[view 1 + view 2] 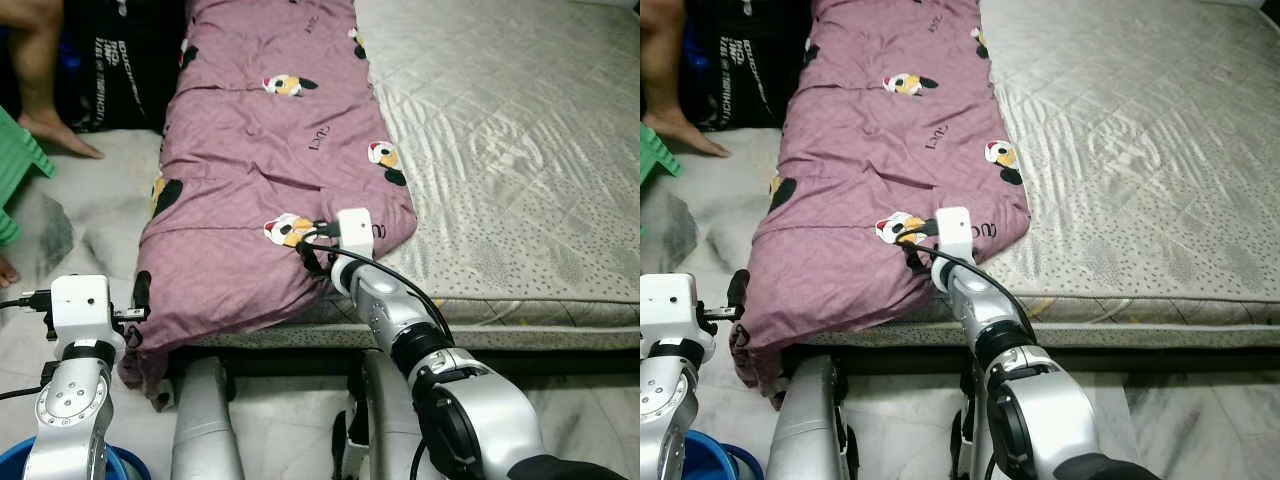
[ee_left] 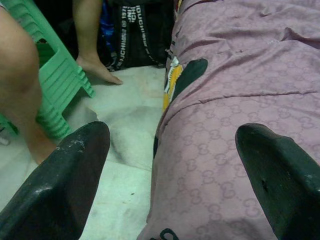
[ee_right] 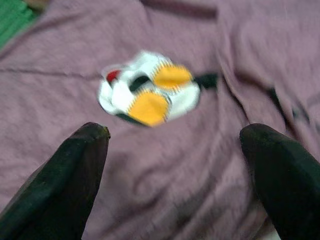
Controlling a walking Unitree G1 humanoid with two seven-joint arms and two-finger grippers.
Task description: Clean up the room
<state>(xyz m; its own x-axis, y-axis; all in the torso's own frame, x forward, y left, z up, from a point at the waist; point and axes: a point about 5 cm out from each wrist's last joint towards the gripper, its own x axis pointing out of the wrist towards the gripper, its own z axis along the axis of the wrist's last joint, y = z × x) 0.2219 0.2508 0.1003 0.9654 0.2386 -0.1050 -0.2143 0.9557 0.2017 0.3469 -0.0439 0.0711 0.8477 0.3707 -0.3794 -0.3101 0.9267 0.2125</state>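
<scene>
A purple quilt point(image 1: 260, 150) with cartoon prints lies along the left side of the grey mattress point(image 1: 510, 150), its near corner hanging over the bed edge. My right gripper point(image 1: 312, 250) is moving above the quilt's near edge. In the right wrist view it point(image 3: 174, 131) is open, with a white and orange print point(image 3: 147, 95) just ahead of the fingers. My left gripper point(image 1: 140, 305) is low at the bed's left side, next to the hanging corner. In the left wrist view it point(image 2: 172, 132) is open, one finger over the quilt point(image 2: 235, 125) and the other over the floor.
A person's bare legs and foot point(image 1: 50, 120) stand at the far left beside a green plastic stool point(image 1: 15, 165). A black bag point(image 1: 125, 70) leans by the bed. A blue bucket rim point(image 1: 15, 465) sits below my left arm. The pale marble floor point(image 1: 95, 215) runs along the bed.
</scene>
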